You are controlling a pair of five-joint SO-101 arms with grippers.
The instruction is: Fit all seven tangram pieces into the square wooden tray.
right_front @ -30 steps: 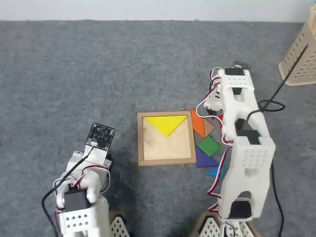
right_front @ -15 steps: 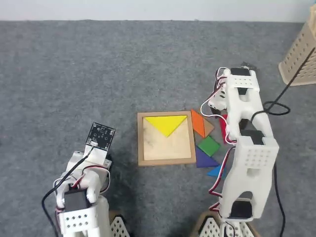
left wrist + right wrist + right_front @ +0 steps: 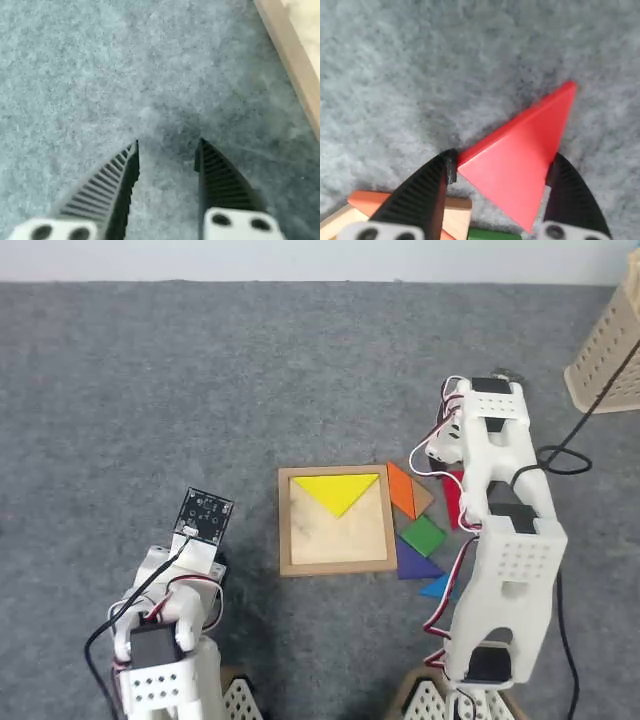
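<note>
Near the middle of the grey, felt-covered bench (image 3: 180, 370) I see the square wooden tray (image 3: 284, 530). The yellow triangle (image 3: 336, 490) lies inside it along the far rim, its point aimed at the tray's middle, and the rest of the tray floor shows bare wood.

Just outside the tray's right rim the loose pieces are bunched together. The orange triangle (image 3: 401, 490) sits against the rim at the far corner, with the tan piece (image 3: 424, 498) touching it. The green square (image 3: 423, 536) and the purple triangle (image 3: 412, 560) lie closer to the arm bases. The blue piece (image 3: 438, 587) is partly hidden under my right arm.

My right hand (image 3: 503, 162) is closed on the red triangle (image 3: 520, 160), one finger at a corner and the other against the opposite edge. A dark shadow lies under the piece's far side. From above, the red triangle shows as a sliver right of the tan piece.

My left hand (image 3: 167, 145) is open with nothing between its fingers. It hangs over bare felt, left of the tray.
</note>
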